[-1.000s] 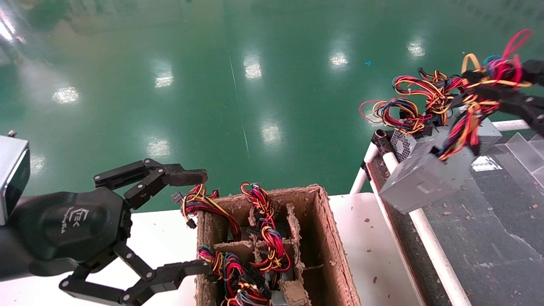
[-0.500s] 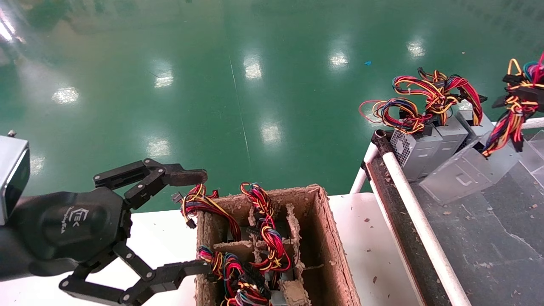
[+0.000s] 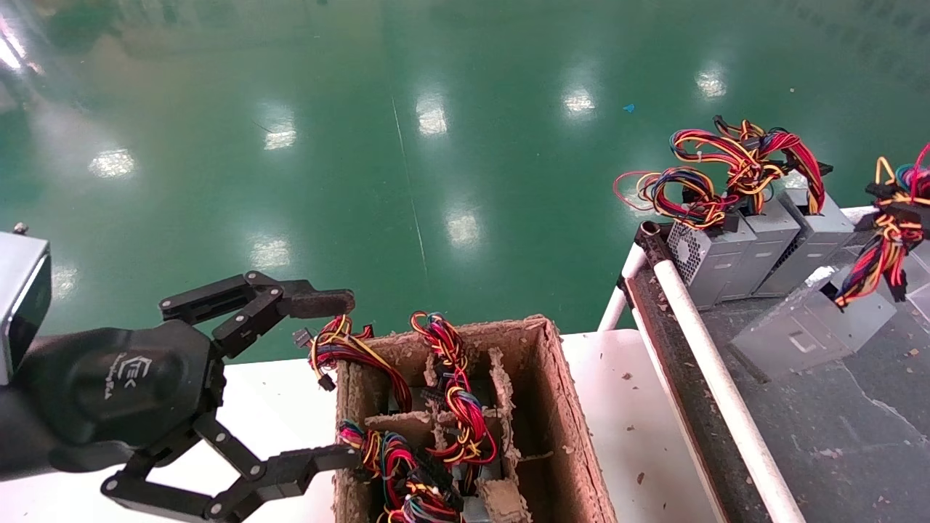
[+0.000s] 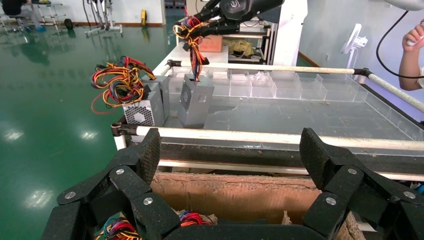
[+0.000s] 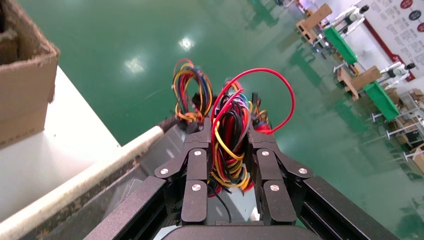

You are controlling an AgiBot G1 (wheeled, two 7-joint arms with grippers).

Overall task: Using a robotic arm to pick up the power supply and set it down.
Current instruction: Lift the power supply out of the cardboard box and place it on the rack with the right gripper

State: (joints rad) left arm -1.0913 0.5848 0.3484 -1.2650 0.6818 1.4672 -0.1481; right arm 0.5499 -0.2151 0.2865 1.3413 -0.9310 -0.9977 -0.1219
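The power supply, a grey metal box, hangs tilted by its wires over the dark tray at the right. My right gripper is at the head view's right edge, shut on its bunch of red, yellow and black wires. The left wrist view shows the same power supply under the right gripper, beside the standing units. Whether its lower edge touches the tray I cannot tell. My left gripper stays open at the left side of the cardboard box, holding nothing.
A brown cardboard divider box on the white table holds more wired units. Three grey power supplies stand in a row at the tray's far end. A white pipe rail borders the tray.
My right gripper has carried the power supply to the right and lower, from over the rail to over the tray past the standing units. The left arm has not moved.
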